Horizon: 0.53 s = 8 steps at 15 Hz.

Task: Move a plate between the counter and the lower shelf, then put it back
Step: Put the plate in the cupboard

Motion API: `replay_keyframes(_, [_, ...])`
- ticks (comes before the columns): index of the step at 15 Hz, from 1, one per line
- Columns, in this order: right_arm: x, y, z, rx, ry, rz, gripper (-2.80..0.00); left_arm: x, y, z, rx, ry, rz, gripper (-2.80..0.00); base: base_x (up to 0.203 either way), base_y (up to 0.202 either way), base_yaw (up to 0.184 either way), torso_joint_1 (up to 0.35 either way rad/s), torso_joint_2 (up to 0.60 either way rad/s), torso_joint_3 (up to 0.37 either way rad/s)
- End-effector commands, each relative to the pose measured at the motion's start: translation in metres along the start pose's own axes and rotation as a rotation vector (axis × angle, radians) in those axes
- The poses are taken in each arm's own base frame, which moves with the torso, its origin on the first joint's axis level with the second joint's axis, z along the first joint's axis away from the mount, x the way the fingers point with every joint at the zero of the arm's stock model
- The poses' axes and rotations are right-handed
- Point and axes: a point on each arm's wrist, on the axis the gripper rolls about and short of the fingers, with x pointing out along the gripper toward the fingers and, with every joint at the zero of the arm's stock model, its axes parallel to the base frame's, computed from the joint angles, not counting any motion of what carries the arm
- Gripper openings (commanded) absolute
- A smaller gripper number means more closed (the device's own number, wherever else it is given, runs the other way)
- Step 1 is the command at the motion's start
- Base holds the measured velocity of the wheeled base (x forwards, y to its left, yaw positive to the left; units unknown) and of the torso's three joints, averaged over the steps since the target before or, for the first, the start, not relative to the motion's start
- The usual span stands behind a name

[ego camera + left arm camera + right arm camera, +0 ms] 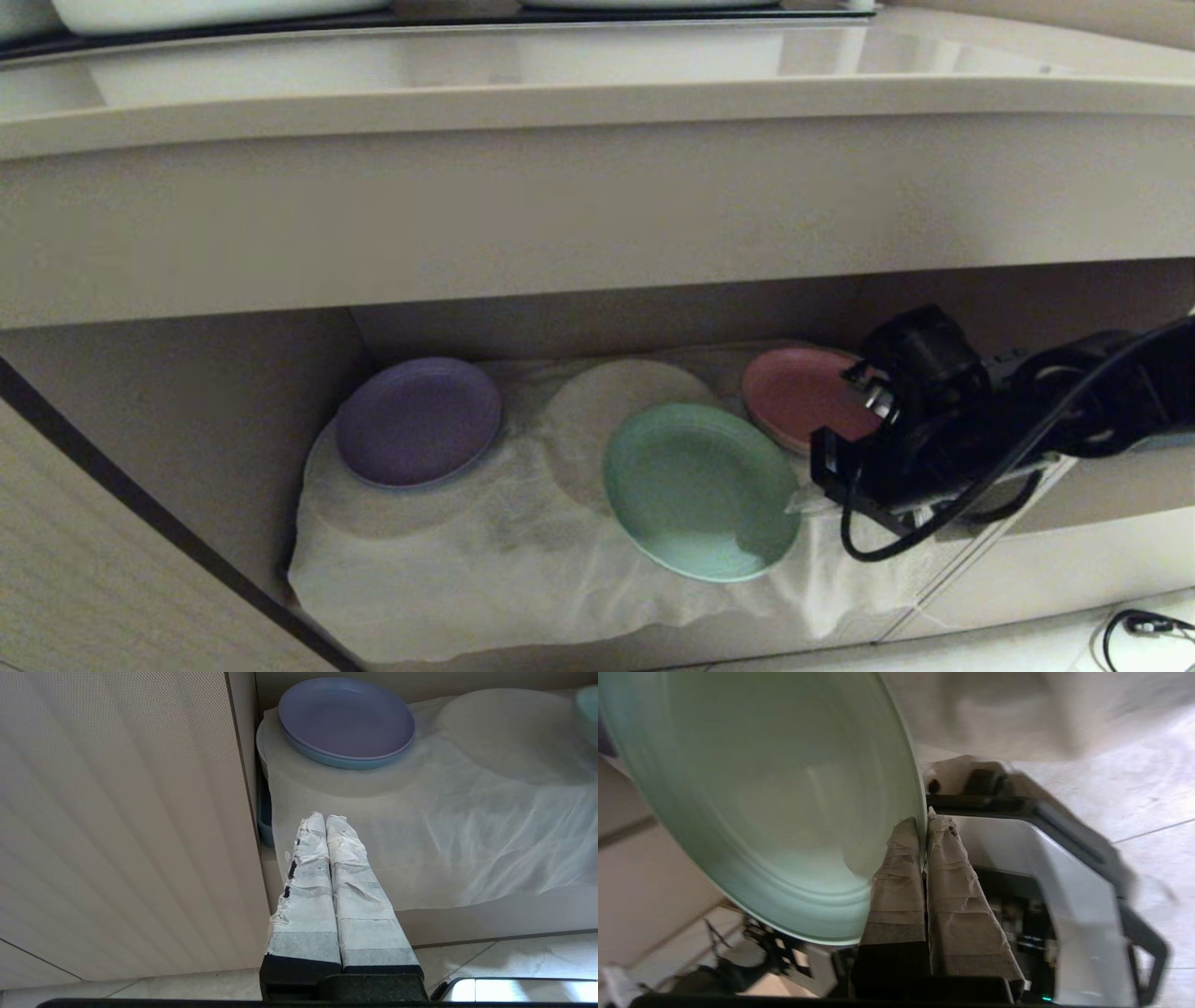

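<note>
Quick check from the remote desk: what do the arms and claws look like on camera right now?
The right arm is black and bulky, with a thin black cable looping beneath it. Both claws have two long tapered fingers wrapped in wrinkled pale tape on black bases: the right claw has tan-looking wrapping, and the left claw has whiter tape, frayed at the tips, with dark spots along one edge.

A purple plate point(417, 421) sits at the left end of the white cloth point(467, 551), stacked on a blue one point(345, 759). A pink plate point(801, 392) lies toward the back right. Between them the cloth rises over a round hump point(616, 397).
</note>
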Motion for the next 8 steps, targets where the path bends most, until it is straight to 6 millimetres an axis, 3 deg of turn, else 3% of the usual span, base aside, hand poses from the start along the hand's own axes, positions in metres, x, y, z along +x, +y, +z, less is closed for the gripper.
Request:
replay_keyframes(1, [0.003,0.005,0.001,0.002,-0.002,-0.001,-2.8,0.0,0.0,0.0,-0.001,0.0,0.0,-2.8,0.0,0.0,0.0,0.0,0.0,0.0])
replay_keyframes(8, [0.019,0.011,0.002,0.076,-0.022,-0.045,-2.8,0.0,0.0,0.0,0.0,0.0,0.0,-2.8,0.0,0.0,0.0,0.0,0.0,0.0])
